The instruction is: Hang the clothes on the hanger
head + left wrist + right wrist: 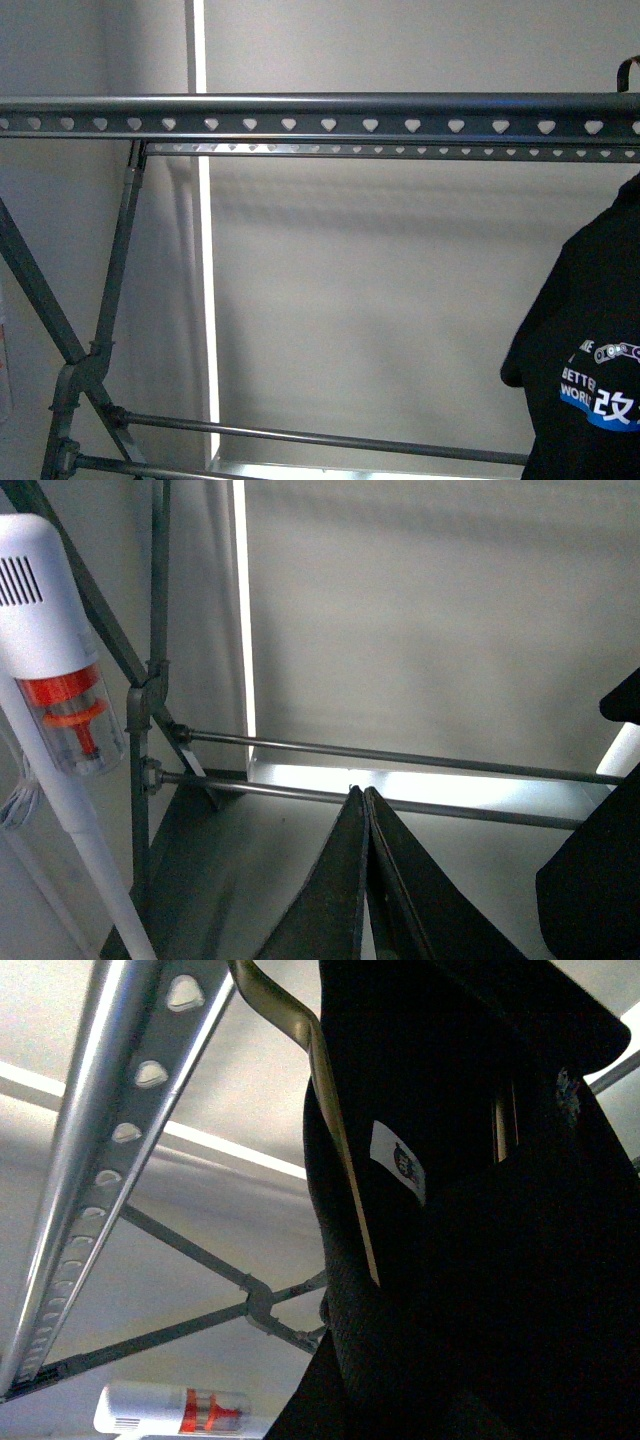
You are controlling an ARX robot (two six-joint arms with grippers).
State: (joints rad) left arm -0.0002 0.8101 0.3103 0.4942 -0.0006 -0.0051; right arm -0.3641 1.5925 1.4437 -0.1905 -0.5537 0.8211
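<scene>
I see the shirt (590,370) hanging at the rack's (300,113) right end, grey wall behind. Left gripper (364,880) jaws pressed together, empty. Right gripper's state: can't tell.

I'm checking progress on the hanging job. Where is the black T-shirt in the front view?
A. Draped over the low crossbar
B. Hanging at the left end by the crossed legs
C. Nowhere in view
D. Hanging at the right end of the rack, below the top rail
D: the black T-shirt hangs at the right edge, below the heart-punched top rail of the drying rack.
</scene>
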